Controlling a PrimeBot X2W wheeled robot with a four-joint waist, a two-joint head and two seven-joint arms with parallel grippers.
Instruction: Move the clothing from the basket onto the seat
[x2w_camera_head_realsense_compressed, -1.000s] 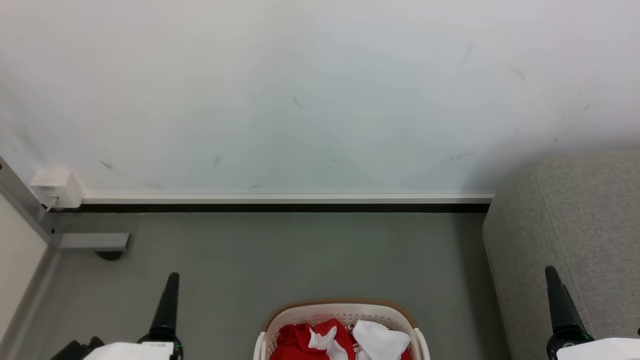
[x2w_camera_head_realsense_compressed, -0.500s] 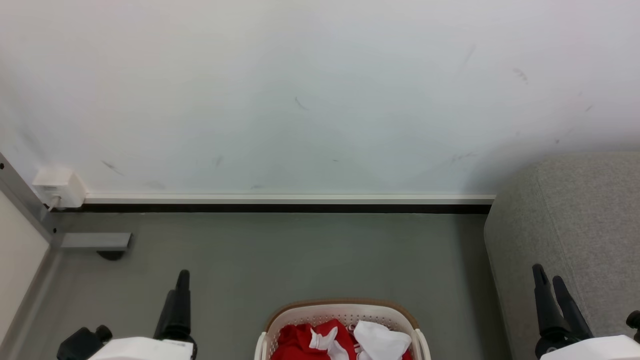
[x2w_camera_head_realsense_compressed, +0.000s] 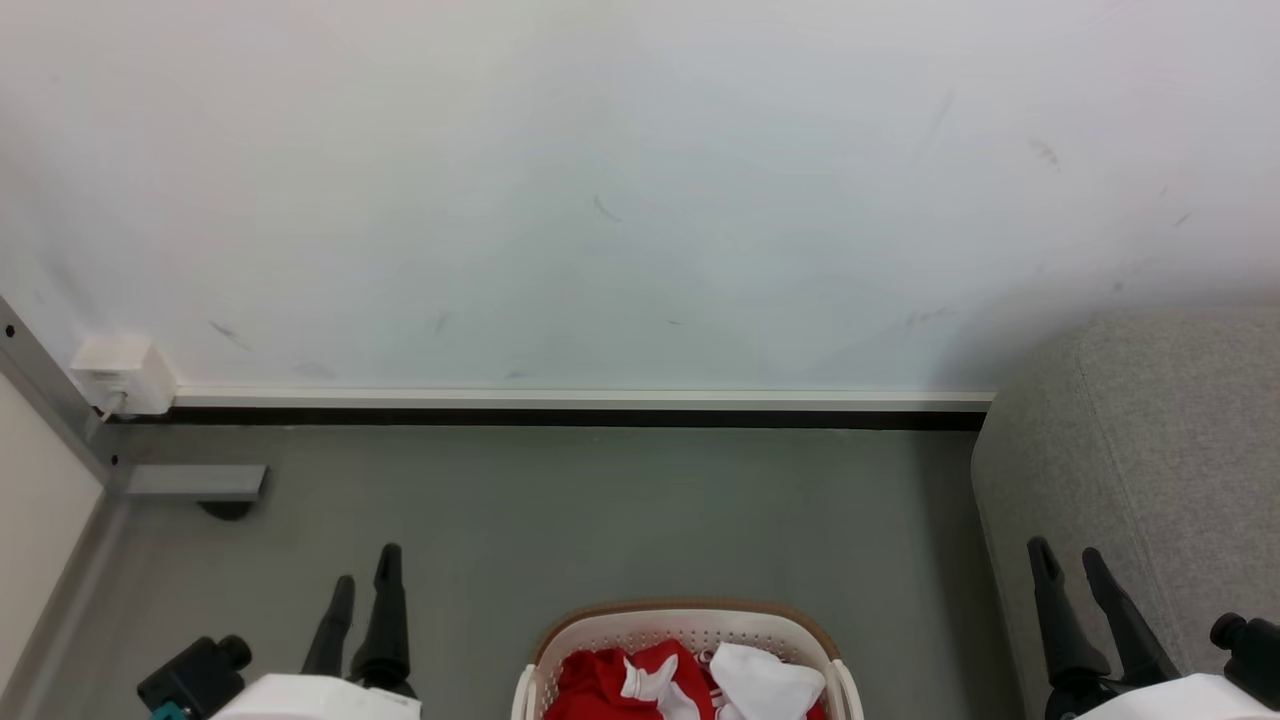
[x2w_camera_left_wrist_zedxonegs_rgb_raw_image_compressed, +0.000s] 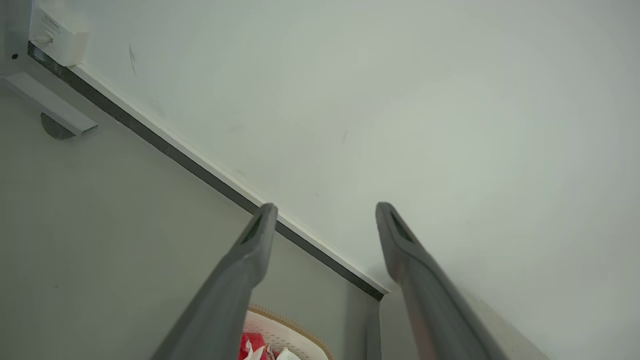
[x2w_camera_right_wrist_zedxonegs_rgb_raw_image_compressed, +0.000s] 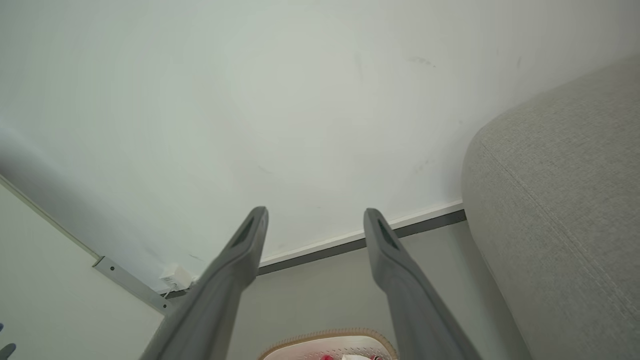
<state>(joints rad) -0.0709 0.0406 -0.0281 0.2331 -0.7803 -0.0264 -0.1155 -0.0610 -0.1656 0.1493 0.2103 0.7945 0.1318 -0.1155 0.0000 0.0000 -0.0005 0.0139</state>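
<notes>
The cream basket (x2w_camera_head_realsense_compressed: 690, 628) with its brown rim sits on the floor at the bottom centre of the head view, holding red clothing (x2w_camera_head_realsense_compressed: 600, 680) with white trim and a white piece. The grey seat (x2w_camera_head_realsense_compressed: 1140, 450) fills the right side. My left gripper (x2w_camera_head_realsense_compressed: 365, 563) is open over the floor, left of the basket. My right gripper (x2w_camera_head_realsense_compressed: 1068, 550) is open in front of the seat's edge, right of the basket. In the left wrist view the open gripper (x2w_camera_left_wrist_zedxonegs_rgb_raw_image_compressed: 325, 207) points at the wall, the basket (x2w_camera_left_wrist_zedxonegs_rgb_raw_image_compressed: 280, 325) below. The right wrist view shows the open gripper (x2w_camera_right_wrist_zedxonegs_rgb_raw_image_compressed: 315, 211), the seat (x2w_camera_right_wrist_zedxonegs_rgb_raw_image_compressed: 565, 210) and the basket rim (x2w_camera_right_wrist_zedxonegs_rgb_raw_image_compressed: 325, 342).
A white wall with a dark skirting strip (x2w_camera_head_realsense_compressed: 560, 415) runs behind the grey floor (x2w_camera_head_realsense_compressed: 600, 510). A white socket box (x2w_camera_head_realsense_compressed: 115, 372) and a grey metal bracket (x2w_camera_head_realsense_compressed: 190, 482) sit at the far left beside a pale panel (x2w_camera_head_realsense_compressed: 35, 520).
Both grippers have turned so their two fingers show apart, and both have shifted inward toward the basket. The basket and clothing have not moved.
</notes>
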